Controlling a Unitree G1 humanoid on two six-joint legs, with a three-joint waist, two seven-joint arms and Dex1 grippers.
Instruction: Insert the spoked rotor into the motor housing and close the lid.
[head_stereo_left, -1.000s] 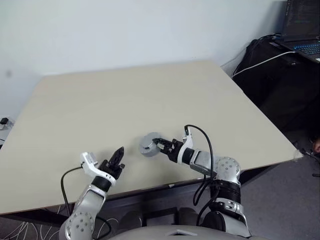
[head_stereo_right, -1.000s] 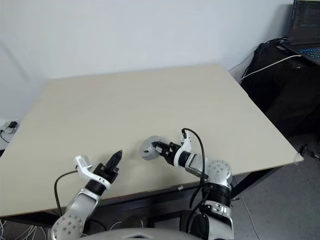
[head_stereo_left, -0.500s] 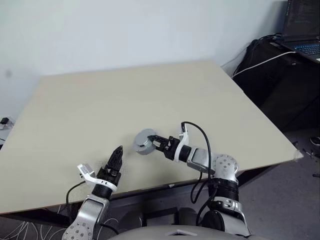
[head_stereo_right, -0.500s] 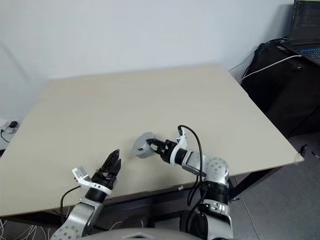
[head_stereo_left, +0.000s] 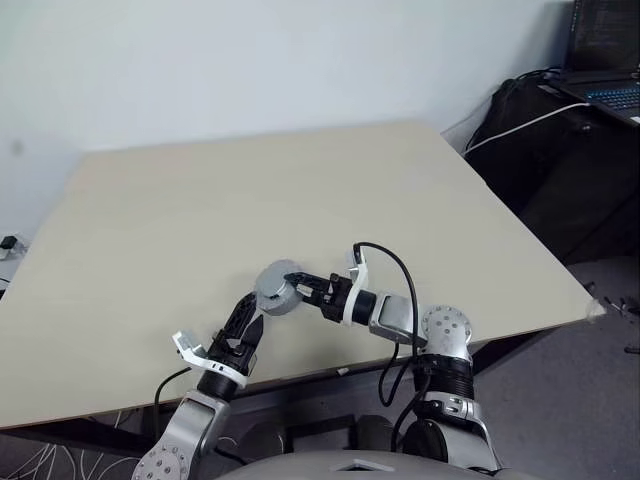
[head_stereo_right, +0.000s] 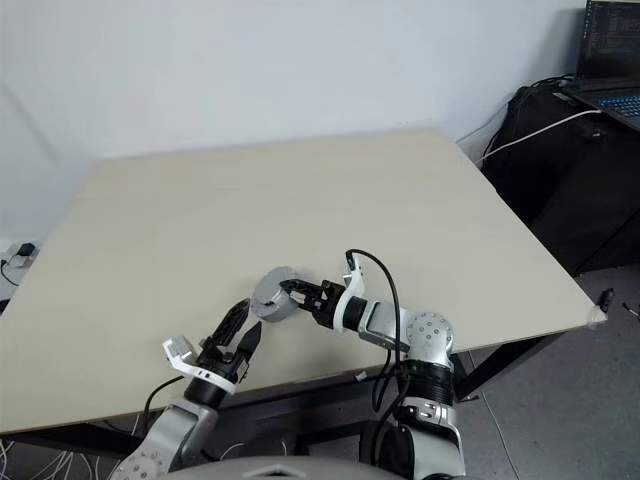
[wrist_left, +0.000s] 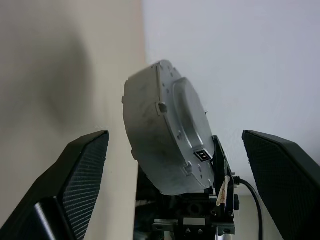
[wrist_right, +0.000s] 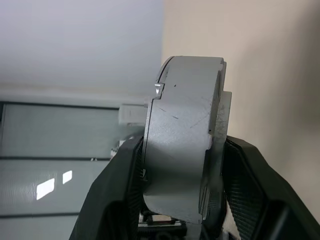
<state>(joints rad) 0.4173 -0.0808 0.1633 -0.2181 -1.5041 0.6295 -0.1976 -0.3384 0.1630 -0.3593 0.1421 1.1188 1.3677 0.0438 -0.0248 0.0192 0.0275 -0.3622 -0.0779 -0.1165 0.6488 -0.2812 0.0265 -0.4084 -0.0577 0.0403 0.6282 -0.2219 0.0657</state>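
Note:
My right gripper (head_stereo_left: 299, 287) is shut on the motor housing (head_stereo_left: 275, 291), a round grey puck held on edge a little above the table near its front edge. In the left wrist view the housing (wrist_left: 150, 125) turns a flat face with a raised centre towards the camera. That face is the lid (wrist_left: 187, 120), lying flat against the housing. My left gripper (head_stereo_left: 246, 322) stands open just in front of and to the left of the housing, and its black fingers (wrist_left: 75, 185) are spread wide and apart from it. The spoked rotor is hidden.
The beige table (head_stereo_left: 260, 190) stretches away behind the grippers, and its front edge (head_stereo_left: 330, 372) runs close under both wrists. A black bag (head_stereo_left: 535, 120) with a white cable and a laptop (head_stereo_left: 605, 50) stand off the table at the back right.
My left gripper has opened, rolled and come up close to the housing. The right gripper has carried the housing a little to the left.

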